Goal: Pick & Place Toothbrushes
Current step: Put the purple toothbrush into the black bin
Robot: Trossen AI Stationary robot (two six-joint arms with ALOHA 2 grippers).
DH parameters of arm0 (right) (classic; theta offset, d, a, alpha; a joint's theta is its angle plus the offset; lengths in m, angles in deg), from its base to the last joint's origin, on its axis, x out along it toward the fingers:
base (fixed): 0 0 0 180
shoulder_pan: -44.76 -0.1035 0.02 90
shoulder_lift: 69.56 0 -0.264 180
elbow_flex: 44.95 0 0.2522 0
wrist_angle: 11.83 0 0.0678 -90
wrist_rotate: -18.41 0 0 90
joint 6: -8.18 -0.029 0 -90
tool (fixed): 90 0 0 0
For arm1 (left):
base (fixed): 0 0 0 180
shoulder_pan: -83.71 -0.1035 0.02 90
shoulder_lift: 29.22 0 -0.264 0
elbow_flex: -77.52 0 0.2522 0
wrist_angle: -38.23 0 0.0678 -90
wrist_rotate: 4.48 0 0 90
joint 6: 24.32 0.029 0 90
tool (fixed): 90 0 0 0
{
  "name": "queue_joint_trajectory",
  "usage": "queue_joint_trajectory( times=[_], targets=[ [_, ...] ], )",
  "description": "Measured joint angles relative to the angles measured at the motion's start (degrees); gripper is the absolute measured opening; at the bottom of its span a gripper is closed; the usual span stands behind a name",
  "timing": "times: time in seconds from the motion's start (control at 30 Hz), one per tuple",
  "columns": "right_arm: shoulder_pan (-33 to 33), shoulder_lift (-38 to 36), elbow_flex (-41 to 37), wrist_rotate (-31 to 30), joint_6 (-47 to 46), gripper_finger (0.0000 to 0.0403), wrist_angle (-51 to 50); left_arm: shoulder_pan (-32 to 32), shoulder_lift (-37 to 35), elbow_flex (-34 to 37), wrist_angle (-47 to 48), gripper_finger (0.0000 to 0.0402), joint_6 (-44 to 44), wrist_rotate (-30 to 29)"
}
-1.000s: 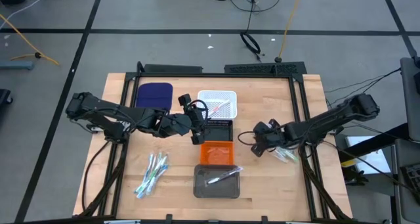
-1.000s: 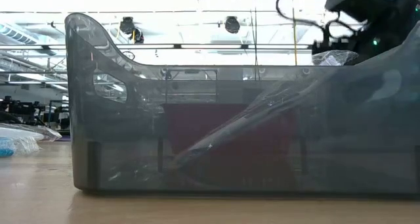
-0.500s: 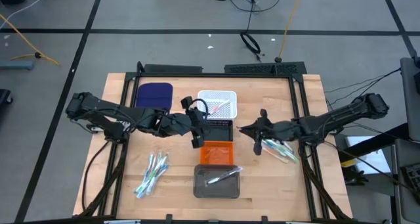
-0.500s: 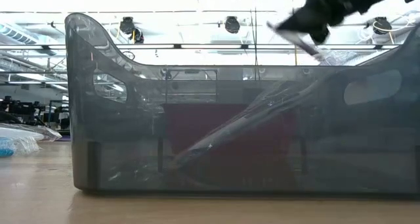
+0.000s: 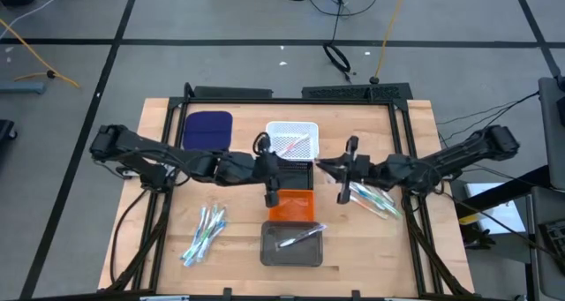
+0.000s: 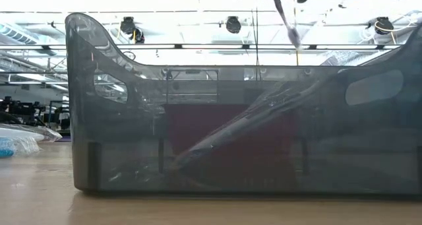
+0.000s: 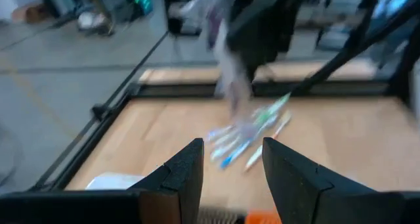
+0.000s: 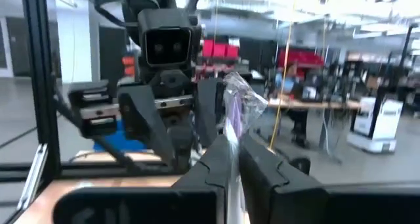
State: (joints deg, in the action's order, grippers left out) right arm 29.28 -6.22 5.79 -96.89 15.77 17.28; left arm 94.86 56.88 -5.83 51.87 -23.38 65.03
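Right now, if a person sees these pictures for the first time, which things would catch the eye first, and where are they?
The two dark arms meet over the middle of the table: the right gripper has its fingers shut on a wrapped toothbrush, facing the open left gripper. Below them a column of trays stands out, above all the orange tray. Loose toothbrush piles lie at the front left and the right.

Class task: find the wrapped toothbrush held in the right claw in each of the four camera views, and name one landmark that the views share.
High view: wrapped toothbrush right of the orange tray.
Low view: slanting at top centre, above the grey tray.
Left wrist view: blurred, upper centre.
Right wrist view: between the right claw fingers.
Shared landmark: the left claw.
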Motion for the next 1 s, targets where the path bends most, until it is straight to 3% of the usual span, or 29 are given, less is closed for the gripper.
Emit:
queue_joint_trajectory(
  times=[0.17,0.33,0.8,1.0],
  targets=[
    [0.0,4.4,0.0,4.6,2.6,0.0011,8.9,-1.1,1.4,3.4,-10.1,0.0157,0.0,4.2],
    [0.0,7.6,0.0,4.6,5.4,0.0012,15.8,-2.3,2.8,5.6,-16.3,0.0157,-1.7,8.9],
    [0.1,9.8,0.0,6.2,5.7,0.0014,18.8,-4.2,12.5,7.5,-36.5,0.0156,-3.6,15.2],
    [0.1,9.7,0.0,6.0,5.6,0.0014,18.2,-4.5,13.0,7.4,-36.2,0.0152,-4.6,15.4]
  ],
)
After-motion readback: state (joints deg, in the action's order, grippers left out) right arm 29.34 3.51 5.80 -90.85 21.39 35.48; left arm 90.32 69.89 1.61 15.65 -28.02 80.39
